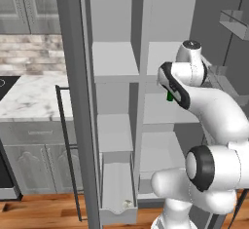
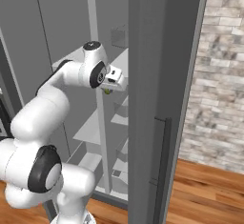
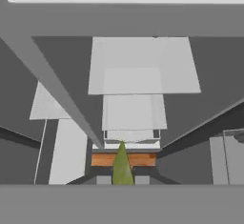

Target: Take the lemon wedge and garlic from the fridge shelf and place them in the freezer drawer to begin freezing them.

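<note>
White two-finger gripper [image 2: 112, 86] closed on tiny yellow-green lemon wedge [image 3: 122, 166], raised among flat grey fridge shelves [image 1: 115, 60]. Open air below. Long light grey freezer drawer [image 1: 117, 212] pulled out well beneath, holding small off-white garlic bulb [image 1: 127, 204] near front lip.

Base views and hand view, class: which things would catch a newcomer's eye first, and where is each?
The white arm reaches into the open fridge, its hand up by a middle shelf and closed on the yellow-green lemon wedge. Low on the left, the freezer drawer stands pulled out, with the small off-white garlic near its front lip.
</note>
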